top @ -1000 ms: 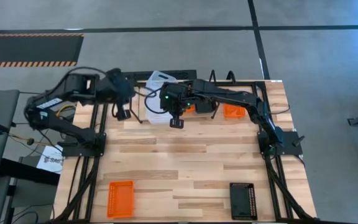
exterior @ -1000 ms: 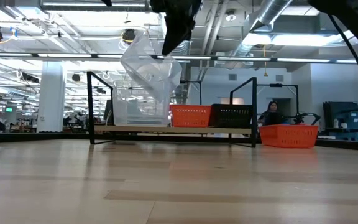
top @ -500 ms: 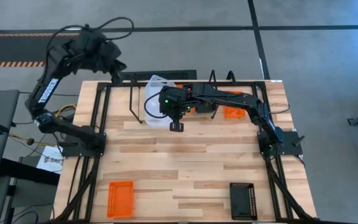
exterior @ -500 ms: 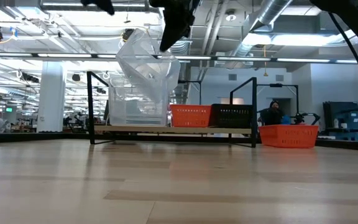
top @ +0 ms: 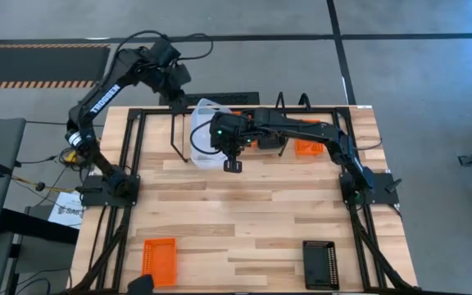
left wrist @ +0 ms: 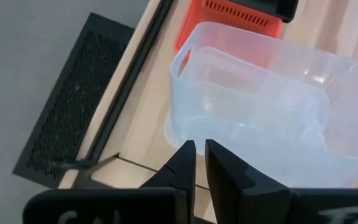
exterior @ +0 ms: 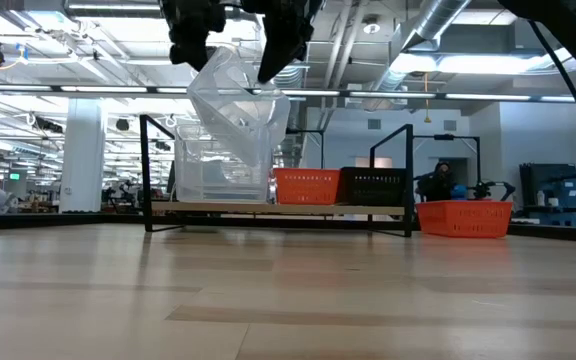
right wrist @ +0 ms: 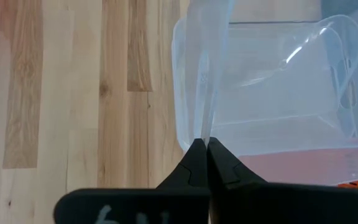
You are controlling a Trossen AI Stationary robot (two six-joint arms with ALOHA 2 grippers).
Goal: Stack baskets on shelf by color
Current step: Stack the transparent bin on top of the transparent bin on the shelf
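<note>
My right gripper point(right wrist: 202, 144) is shut on a clear basket point(exterior: 236, 100), which hangs tilted above the clear baskets point(exterior: 223, 172) at the left end of the shelf point(exterior: 278, 208). An orange basket point(exterior: 306, 185) and a black basket point(exterior: 373, 186) stand on the shelf board beside them. My left gripper point(left wrist: 199, 155) is raised over the table's far edge point(top: 176, 80), shut, just left of the held basket's far side point(left wrist: 253, 112); I cannot tell whether it touches it. Another orange basket point(exterior: 465, 216) rests on the table right of the shelf. My right gripper pinches the clear basket's thin side wall at its rim point(right wrist: 202, 127) between the two fingers, which come from above, pointing down. The basket is lifted clear and hangs tilted below the fingers point(exterior: 268, 60), above the clear baskets on the shelf.
An orange basket point(top: 159, 260) lies near the table's near-left corner and a black basket point(top: 321, 262) near the near-right corner. The shelf's black wire loops point(top: 292, 100) stand up along the far edge. The middle of the tabletop point(top: 244, 205) is bare wood.
My left arm has swung from the table's left far corner, over the far edge, and toward the held clear basket. My right gripper has stayed shut on the basket and shifted it slightly toward the table's left.
</note>
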